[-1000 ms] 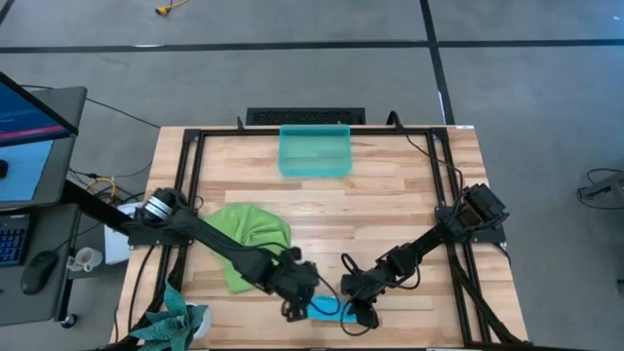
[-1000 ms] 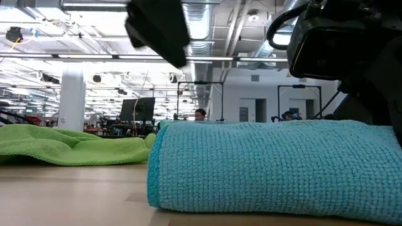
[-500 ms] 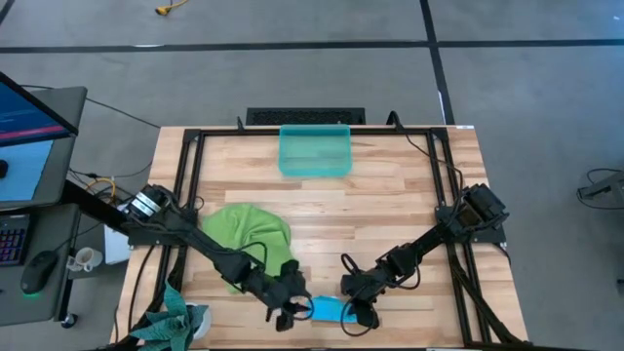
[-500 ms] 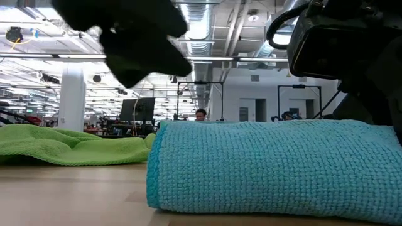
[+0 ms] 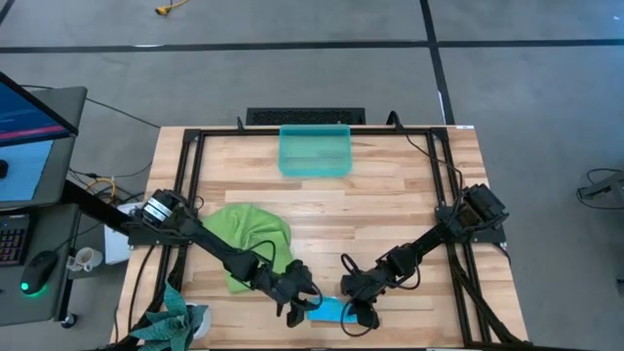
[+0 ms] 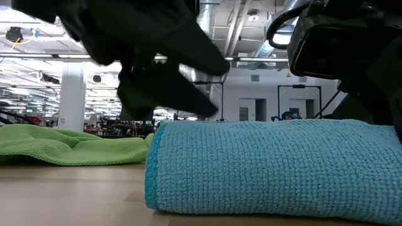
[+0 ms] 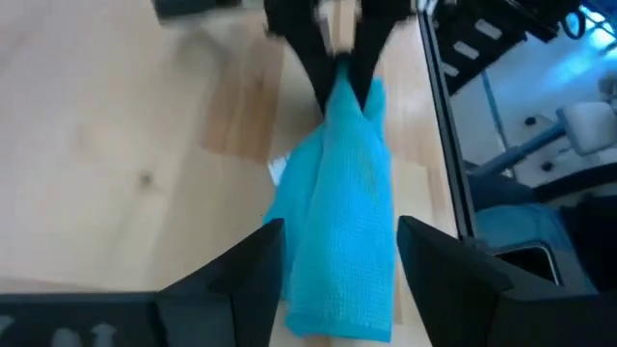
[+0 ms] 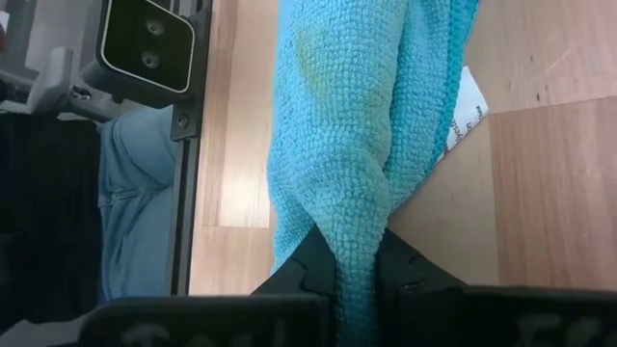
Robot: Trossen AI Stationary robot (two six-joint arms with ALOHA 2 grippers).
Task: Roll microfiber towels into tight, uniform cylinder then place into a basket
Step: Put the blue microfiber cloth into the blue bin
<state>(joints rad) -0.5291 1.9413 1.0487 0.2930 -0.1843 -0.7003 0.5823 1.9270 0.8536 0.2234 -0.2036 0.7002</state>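
While lit workshop recedes, wooden table (image 5: 390, 205) bears towels (image 5: 255, 239).

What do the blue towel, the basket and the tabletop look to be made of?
Blue towel: soft knitted microfiber-like cloth, matte; tiny looped bumps show up close.
Basket: probably thin plastic, translucent teal and smooth; the wood shows faintly through it.
Tabletop: light wooden planks with visible grain, seemingly a smooth finish.

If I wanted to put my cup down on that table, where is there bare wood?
Bare wood lies between the basket and the lime green towel, and right of the basket above the right arm. The near edge is crowded: both the left gripper and right gripper meet at the blue towel.
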